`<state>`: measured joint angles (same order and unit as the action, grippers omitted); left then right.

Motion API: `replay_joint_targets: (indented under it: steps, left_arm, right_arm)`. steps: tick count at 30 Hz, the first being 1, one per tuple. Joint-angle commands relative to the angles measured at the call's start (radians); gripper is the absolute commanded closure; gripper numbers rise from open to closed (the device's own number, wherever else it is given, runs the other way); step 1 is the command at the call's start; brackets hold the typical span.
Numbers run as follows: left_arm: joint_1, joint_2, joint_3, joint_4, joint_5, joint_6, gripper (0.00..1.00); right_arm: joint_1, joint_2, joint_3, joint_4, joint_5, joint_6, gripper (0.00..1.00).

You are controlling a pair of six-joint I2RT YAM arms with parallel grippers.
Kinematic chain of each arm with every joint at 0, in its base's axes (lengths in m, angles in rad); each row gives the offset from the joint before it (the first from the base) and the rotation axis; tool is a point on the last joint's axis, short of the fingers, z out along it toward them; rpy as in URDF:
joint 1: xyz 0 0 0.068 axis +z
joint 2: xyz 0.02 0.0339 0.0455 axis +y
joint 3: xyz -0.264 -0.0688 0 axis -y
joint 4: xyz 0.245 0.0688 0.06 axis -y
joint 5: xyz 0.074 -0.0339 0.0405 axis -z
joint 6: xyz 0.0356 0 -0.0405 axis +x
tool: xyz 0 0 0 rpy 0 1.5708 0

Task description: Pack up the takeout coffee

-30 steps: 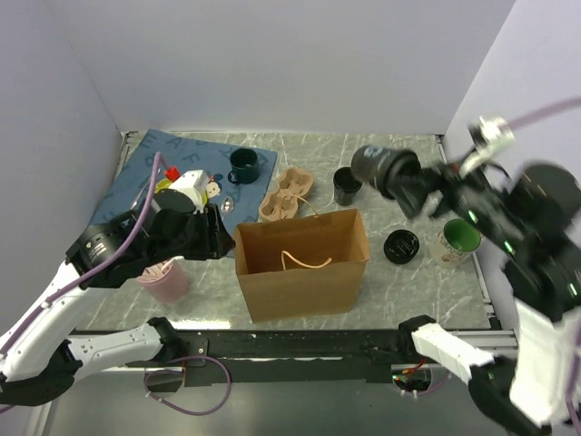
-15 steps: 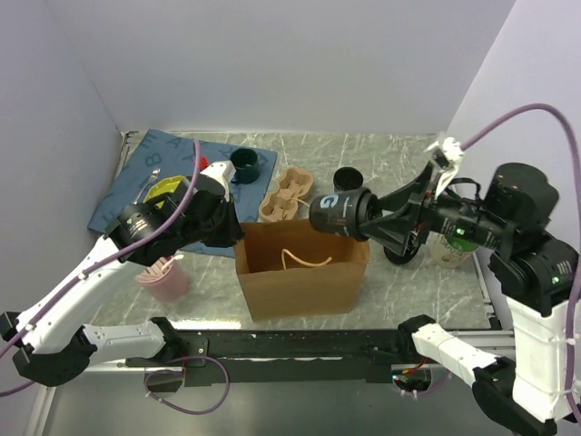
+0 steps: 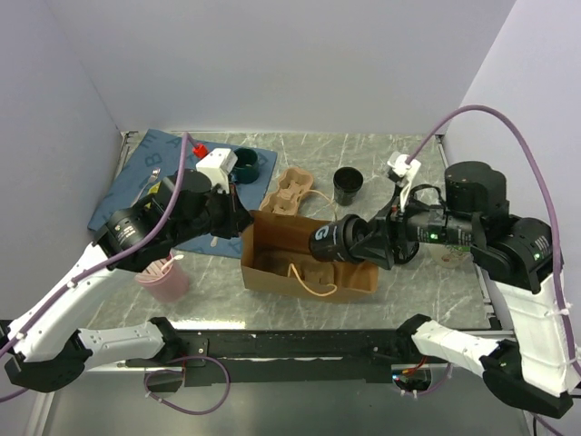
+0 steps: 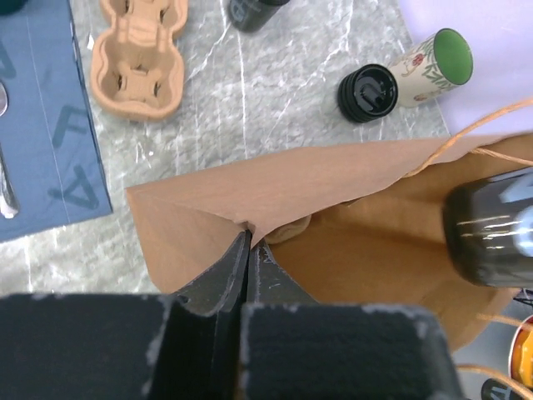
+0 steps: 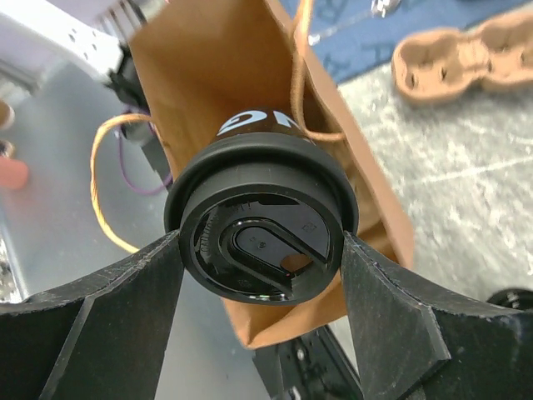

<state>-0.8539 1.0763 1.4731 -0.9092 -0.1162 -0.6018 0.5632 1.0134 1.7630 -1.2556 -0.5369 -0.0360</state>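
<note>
top view: centre frame, the right gripper is clamped around the takeout coffee, which lies sideways at the open mouth of the paper bag.
left wrist view: lower centre, the left gripper is pinched tight on the bag's rim.
right wrist view: the lid faces the camera. the cup's base is probably just inside the bag, so ease it in slowly with the rim held wide.
</note>
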Motion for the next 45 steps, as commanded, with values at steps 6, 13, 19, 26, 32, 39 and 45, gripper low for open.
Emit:
replay_joint_targets:
  steps: [6,13,19,26,32,39,45]
  left_arm:
    - [0.001,-0.032,-0.042,0.112,0.053,0.040,0.87]
    - [0.001,-0.035,-0.008,-0.014,-0.037,0.005,0.56]
    - [0.001,-0.053,0.035,-0.169,-0.096,-0.084,0.53]
    - [0.001,-0.056,-0.007,-0.174,-0.100,-0.096,0.52]
    - [0.001,0.008,0.050,-0.253,-0.174,-0.098,0.48]
    - [0.001,0.059,0.087,-0.217,-0.123,-0.099,0.52]
    - [0.003,0.034,0.043,-0.139,0.025,-0.061,0.87]
  right_arm:
    - [0.327,0.054,0.038,-0.070,0.466,0.094,0.62]
    - [0.481,0.151,0.075,-0.131,0.744,0.151,0.62]
    - [0.500,0.186,0.088,-0.139,0.772,0.150,0.62]
    - [0.526,0.197,0.095,-0.156,0.747,0.143,0.62]
    - [0.541,0.180,0.043,-0.150,0.724,0.154,0.63]
    - [0.555,0.130,-0.017,-0.130,0.667,0.174,0.64]
    - [0.570,0.102,-0.045,-0.139,0.724,0.222,0.65]
